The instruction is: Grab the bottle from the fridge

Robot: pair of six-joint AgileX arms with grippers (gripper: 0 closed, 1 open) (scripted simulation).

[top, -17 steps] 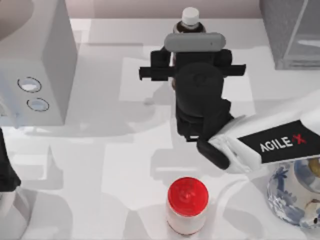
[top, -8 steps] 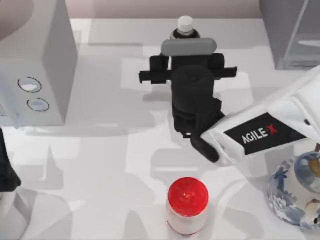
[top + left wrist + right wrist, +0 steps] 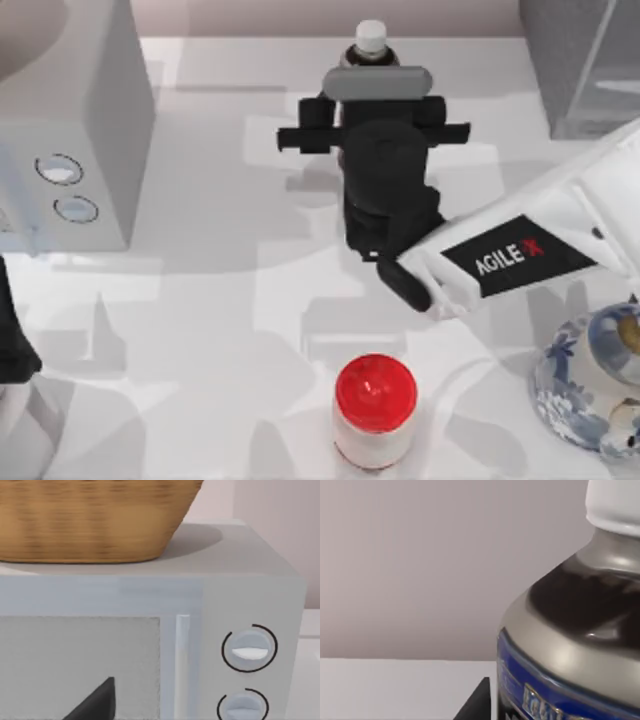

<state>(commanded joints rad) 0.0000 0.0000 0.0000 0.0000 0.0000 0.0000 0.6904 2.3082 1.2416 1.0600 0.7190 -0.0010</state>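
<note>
1. Since the earlier top views, the right gripper (image 3: 372,112) has moved toward the far edge of the table (image 3: 200,300), and the white forearm with its AgileX label has swung more steeply across the right side; the bottle (image 3: 370,40) shows less of itself past the gripper's grey plate.
2. Most of the bottle is hidden from above: its white cap and a sliver of dark shoulder peek out beyond the wrist. The right wrist view shows it very close, cut off at the frame edge, with the cap (image 3: 615,505), a dark glossy shoulder and a blue label band.
3. Whether the right gripper's fingers are closed on the bottle cannot be told; the wrist body covers them from above, and one dark fingertip corner (image 3: 477,702) shows beside the bottle.
4. The right arm reaches in from the right, with the gripper pointing at the far edge.
5. The bottle stands upright, long axis vertical, cap up, at the far middle of the table, outside the fridge (image 3: 585,65), which sits in the far right corner, cut off by the frame.
6. The left gripper (image 3: 12,340) is parked at the left edge, its dark tip (image 3: 95,702) facing the grey box with two dials (image 3: 70,150), which carries a wicker basket (image 3: 90,520).
</note>
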